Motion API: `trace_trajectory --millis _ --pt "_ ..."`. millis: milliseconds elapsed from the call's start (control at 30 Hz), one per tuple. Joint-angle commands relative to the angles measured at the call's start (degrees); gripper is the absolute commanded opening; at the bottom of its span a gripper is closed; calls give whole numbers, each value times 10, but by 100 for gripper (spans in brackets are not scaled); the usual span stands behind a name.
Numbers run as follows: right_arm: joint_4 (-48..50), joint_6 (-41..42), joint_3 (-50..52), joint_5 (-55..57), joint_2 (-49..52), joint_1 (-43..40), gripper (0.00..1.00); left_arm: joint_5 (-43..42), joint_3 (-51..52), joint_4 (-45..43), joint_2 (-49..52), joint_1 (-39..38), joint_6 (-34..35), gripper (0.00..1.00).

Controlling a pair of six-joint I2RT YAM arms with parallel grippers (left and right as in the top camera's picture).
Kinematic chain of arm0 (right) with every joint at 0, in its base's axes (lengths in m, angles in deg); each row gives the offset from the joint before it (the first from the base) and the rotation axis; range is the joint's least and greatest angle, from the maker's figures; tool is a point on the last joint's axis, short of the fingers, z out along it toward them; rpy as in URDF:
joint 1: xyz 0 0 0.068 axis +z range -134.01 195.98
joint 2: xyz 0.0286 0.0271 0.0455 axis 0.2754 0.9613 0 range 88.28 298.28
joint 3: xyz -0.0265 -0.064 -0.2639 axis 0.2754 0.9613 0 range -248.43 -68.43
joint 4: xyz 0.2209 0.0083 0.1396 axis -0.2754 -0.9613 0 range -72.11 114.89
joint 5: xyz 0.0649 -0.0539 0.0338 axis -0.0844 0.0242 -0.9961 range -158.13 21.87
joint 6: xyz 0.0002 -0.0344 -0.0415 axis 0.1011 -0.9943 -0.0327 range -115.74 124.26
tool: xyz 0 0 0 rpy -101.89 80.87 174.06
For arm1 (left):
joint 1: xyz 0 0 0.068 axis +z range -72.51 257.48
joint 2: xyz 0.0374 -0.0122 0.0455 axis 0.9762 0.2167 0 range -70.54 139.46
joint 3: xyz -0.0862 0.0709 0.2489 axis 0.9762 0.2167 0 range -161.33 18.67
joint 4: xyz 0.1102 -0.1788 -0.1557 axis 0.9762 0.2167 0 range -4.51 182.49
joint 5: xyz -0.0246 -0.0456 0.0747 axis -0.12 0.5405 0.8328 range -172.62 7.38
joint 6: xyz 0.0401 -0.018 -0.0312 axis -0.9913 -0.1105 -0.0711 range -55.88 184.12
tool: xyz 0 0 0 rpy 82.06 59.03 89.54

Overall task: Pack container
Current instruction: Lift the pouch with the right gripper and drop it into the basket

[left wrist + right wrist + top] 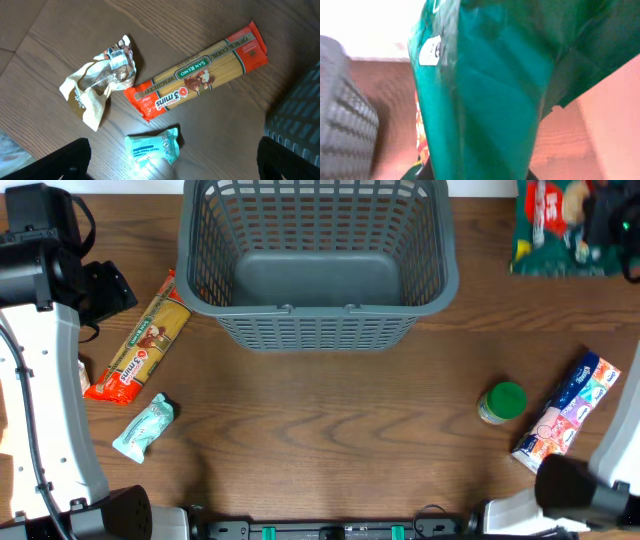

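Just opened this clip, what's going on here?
Nothing is packed yet: the container is empty. The right gripper is at the green bag at the top right of the overhead view, and the bag fills its wrist view; it is clamped in the jaws. The left gripper hangs open near the spaghetti packet and teal packet. The green-lidded jar and blue packet lie untouched.

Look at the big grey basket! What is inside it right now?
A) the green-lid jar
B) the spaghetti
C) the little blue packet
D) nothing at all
D: the container shows only its bare grey floor, while the spaghetti packet and the green-lidded jar sit outside it.
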Motion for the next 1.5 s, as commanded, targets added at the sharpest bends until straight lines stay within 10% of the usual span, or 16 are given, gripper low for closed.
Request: trace_trajectory --millis 0,300,1067,1133,1167,1200,1467 --pt "54 -68 -16 4 -57 70 2 1 0 3 -12 -1 -10 92" --pt "84 -254 -16 -116 -19 245 1 1 0 3 -12 21 -1 91" --pt "7 -228 -16 -210 304 346 1 1 0 3 -12 74 10 91" --pt "6 -211 -16 -205 306 345 29 1 0 3 -12 74 10 91" --pt "6 -203 -16 -201 304 345 75 1 0 3 -12 74 10 91" --pt "5 -194 -17 -199 299 345 99 1 0 3 -12 74 10 91" --pt "17 -113 -24 -156 193 332 99 1 0 11 -12 74 10 91"
